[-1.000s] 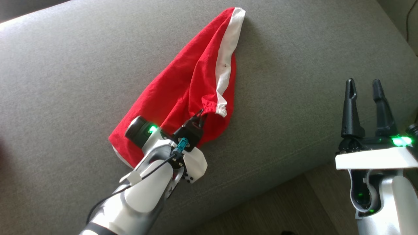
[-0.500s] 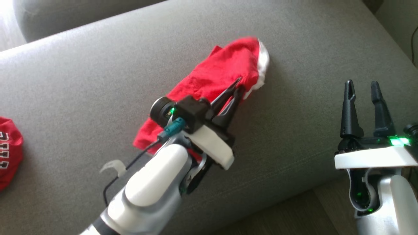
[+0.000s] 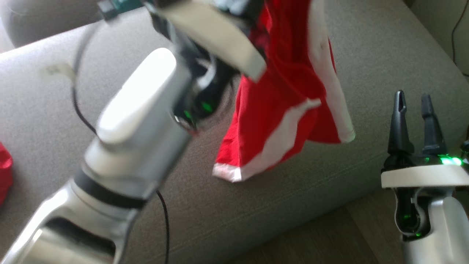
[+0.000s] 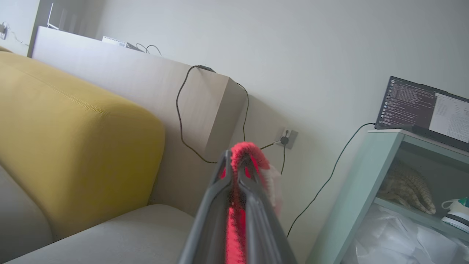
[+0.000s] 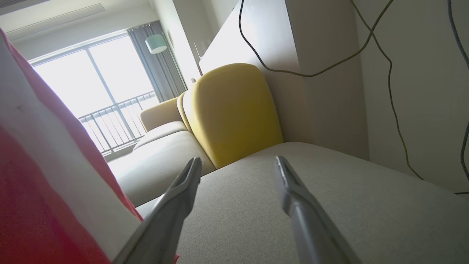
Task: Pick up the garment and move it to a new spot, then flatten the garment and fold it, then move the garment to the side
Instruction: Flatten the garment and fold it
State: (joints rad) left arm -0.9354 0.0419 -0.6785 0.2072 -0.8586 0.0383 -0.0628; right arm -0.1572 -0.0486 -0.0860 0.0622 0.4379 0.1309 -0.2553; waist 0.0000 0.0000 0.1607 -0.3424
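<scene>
The garment [image 3: 289, 106], red shorts with white side stripes, hangs in the air over the grey sofa seat [image 3: 366, 55]. Its lower hem dangles just above the cushion. My left gripper [image 4: 237, 165] is shut on a red fold of the garment [image 4: 244, 151], fingers raised high toward the wall. In the head view the left arm [image 3: 146, 110] rises steeply and the fingertips are past the top edge. My right gripper [image 3: 412, 101] stands open and empty at the lower right, off to the garment's right. The garment [image 5: 44, 183] covers the left side of the right wrist view, beside the open right gripper [image 5: 238, 165].
Another red cloth [image 3: 4, 172] lies at the far left edge of the seat. A yellow sofa back [image 4: 73, 146] stands behind the cushion. Cables [image 4: 183, 110] run along the wall, and a pale green shelf [image 4: 384, 176] with a laptop [image 4: 425, 112] is nearby. The wooden floor [image 3: 329, 238] lies beyond the seat's front edge.
My left arm has lifted sharply, pulling the garment off the cushion so it now hangs unrolled. The right gripper has stayed where it was.
</scene>
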